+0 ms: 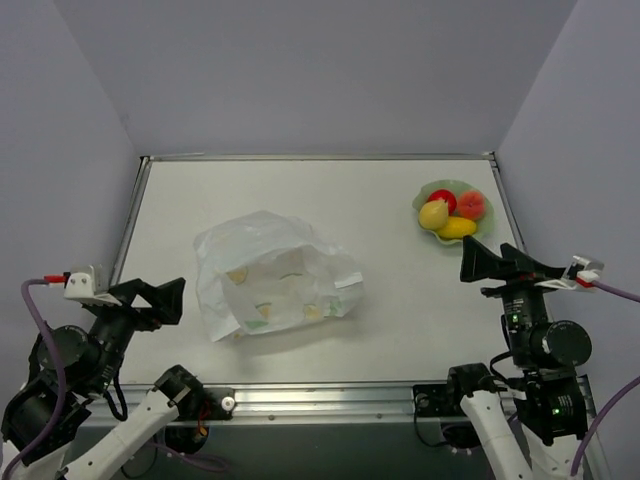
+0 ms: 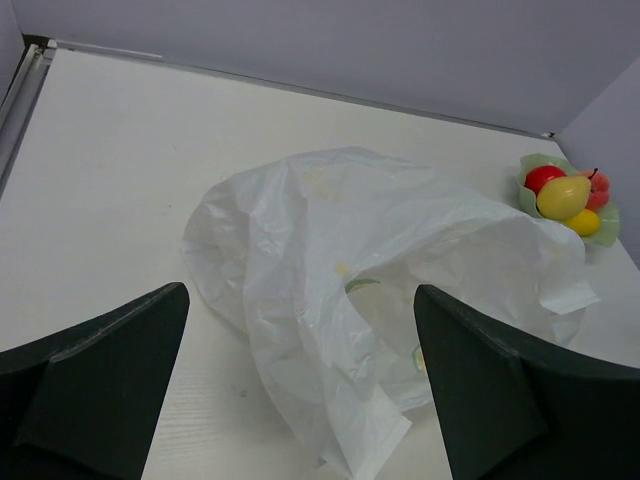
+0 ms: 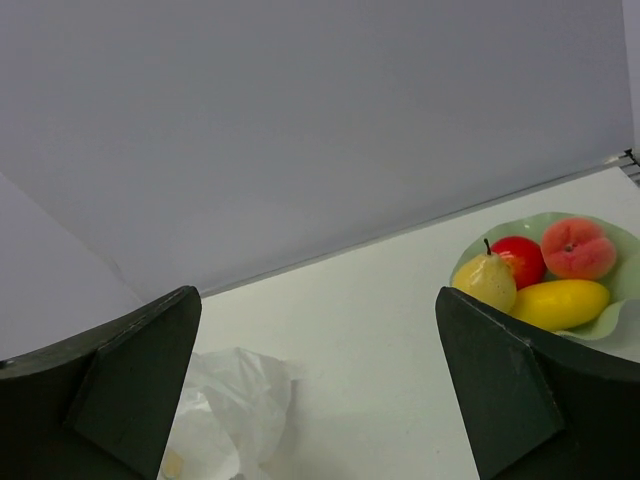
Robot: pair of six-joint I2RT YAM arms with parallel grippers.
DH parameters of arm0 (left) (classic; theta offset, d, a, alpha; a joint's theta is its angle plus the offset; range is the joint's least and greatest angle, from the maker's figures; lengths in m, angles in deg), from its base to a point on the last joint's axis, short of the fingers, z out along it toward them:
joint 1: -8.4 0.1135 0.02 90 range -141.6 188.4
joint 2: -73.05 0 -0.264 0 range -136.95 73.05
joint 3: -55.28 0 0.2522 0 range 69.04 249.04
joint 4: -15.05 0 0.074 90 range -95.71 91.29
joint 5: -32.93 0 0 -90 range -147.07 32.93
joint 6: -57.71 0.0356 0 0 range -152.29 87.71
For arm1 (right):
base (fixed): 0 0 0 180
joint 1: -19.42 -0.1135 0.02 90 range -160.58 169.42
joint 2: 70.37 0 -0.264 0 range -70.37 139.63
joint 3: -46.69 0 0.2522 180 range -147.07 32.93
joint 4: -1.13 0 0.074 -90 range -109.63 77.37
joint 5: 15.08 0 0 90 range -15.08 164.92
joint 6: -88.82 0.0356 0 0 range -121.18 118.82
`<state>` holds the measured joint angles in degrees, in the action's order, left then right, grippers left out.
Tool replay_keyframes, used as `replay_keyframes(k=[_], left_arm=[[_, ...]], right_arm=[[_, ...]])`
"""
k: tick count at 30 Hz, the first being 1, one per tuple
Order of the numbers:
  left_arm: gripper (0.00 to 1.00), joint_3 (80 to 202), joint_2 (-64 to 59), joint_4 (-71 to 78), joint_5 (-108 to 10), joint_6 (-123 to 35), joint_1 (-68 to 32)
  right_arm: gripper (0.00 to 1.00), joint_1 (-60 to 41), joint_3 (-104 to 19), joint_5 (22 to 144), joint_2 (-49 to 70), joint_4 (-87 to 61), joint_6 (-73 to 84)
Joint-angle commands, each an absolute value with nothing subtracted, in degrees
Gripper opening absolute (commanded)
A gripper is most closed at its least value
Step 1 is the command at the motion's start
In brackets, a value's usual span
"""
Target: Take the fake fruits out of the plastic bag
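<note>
Left tool (image 1: 168,300): jaws held wide apart, nothing between them, kept above the near-left edge of the tabletop (image 1: 400,330).

Right tool (image 1: 468,262): jaws also wide apart, nothing gripped, held above the right side of the tabletop.

Plastic bag (image 1: 270,275): crumpled and lying flat on the tabletop, straight ahead of the left tool and framed between its fingers (image 2: 110,380) in the left wrist view. From the right tool it is seen low and to the left, well apart. Yellow-green patches are seen through the film; whether these are print or contents cannot be told.

Fake fruits: all four are seen in the pale green wavy dish (image 1: 428,189), ahead of the right tool and to its right, and far right of the left tool.
- red apple (image 1: 442,200) and peach (image 1: 471,204) are at the far side of the dish
- pear (image 1: 433,214) is upright in front of the apple, touching it
- yellow oval fruit (image 1: 457,228) is lying at the near rim

The dish and the bag are well apart.
</note>
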<state>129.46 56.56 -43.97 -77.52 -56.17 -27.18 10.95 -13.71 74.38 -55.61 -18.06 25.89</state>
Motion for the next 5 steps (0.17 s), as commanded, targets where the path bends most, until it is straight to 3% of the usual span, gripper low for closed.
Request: replay_keyframes(k=[1,5], left_arm=[[0.94,130.2,56.4,-48.0,-78.2,-58.0,-27.2],[0.94,130.1,57.7,-48.4,-78.6,-58.5,-27.2]], right_arm=[[1.00,10.6,-14.9,74.1,-55.3,-21.8,24.6],[1.00,10.6,-16.2,73.8,-56.0,-23.5,23.9]])
